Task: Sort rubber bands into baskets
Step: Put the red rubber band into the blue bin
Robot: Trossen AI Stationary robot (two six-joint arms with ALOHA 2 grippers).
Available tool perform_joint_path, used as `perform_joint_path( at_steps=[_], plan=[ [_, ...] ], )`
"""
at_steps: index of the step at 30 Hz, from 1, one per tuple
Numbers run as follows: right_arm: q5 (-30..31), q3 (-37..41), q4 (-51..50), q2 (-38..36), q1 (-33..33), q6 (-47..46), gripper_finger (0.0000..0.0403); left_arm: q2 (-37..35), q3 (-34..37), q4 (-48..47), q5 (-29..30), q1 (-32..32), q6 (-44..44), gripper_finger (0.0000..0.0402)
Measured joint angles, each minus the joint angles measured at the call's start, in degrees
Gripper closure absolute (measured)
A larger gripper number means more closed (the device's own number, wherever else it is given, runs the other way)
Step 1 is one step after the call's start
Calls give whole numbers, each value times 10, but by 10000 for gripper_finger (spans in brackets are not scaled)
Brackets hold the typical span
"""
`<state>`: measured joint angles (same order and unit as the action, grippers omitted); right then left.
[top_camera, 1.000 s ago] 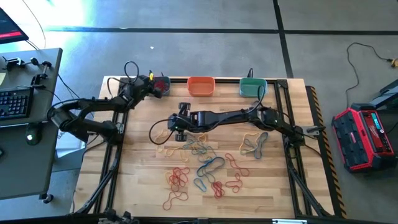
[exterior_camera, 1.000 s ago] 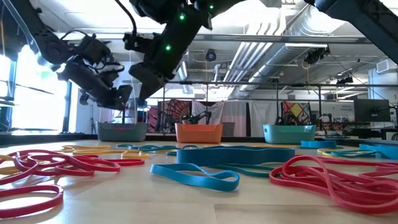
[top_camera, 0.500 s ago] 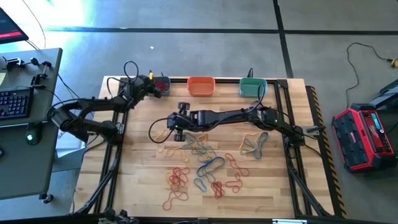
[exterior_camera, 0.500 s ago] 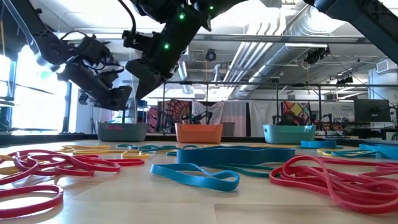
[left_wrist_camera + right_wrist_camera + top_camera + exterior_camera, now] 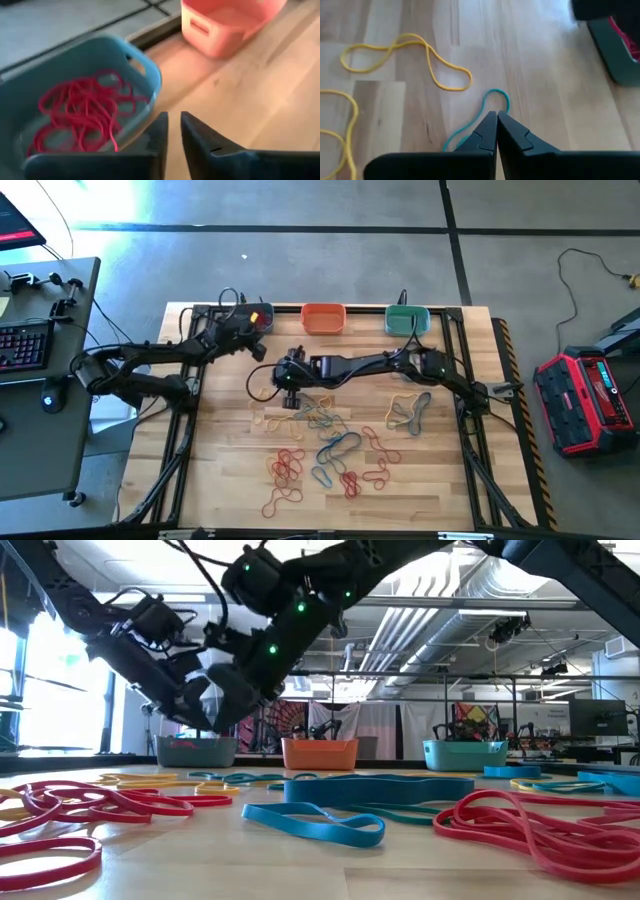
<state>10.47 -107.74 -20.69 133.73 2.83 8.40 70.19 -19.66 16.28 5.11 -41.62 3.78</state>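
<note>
Many red, yellow and teal rubber bands (image 5: 320, 440) lie on the wooden table. Three baskets stand along the far edge: grey-blue (image 5: 258, 315) with red bands in it (image 5: 80, 110), orange (image 5: 323, 318) and teal-green (image 5: 406, 320). My left gripper (image 5: 173, 125) hangs just beside the grey-blue basket's near rim, empty, with a narrow gap between its fingers. My right gripper (image 5: 284, 380) is raised above the table's middle left (image 5: 235, 710), shut, with a teal band (image 5: 495, 95) below its fingertips. My right gripper has its shut fingertips above a thin teal band. A small loop (image 5: 496, 94) shows just past the tips and the rest (image 5: 456, 136) trails back behind one finger. The fingertips hide part of the band. The fingers slant down from the table's right.
Yellow bands (image 5: 405, 60) lie on the wood below my right gripper. More bands lie at the right (image 5: 410, 412) and near the front (image 5: 320, 825). Black frame rails run along the table's left and right sides (image 5: 185, 430).
My left gripper has drawn back a little from over the grey-blue basket toward the table's near edge and sunk lower. My right gripper has come down somewhat and turned, staying shut, and now hangs closer to the left gripper.
</note>
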Motion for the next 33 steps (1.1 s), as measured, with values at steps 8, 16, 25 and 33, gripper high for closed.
perform_joint_path(
  at_steps=[8, 16, 25, 33],
  plan=[
    [2, -1, 1, -1, -8, 8, 403, 0, 0, -109, 104, 33, 74, 397],
    [4, -1, -1, -1, -6, 6, 403, 3, 0, -90, 158, 8, 83, 398],
    [4, -1, -1, -1, -6, 6, 403, 59, -29, -88, 125, -18, 81, 398],
    [4, -1, -2, -1, -6, 6, 403, 79, -72, -91, 136, -18, 72, 399]
  ],
)
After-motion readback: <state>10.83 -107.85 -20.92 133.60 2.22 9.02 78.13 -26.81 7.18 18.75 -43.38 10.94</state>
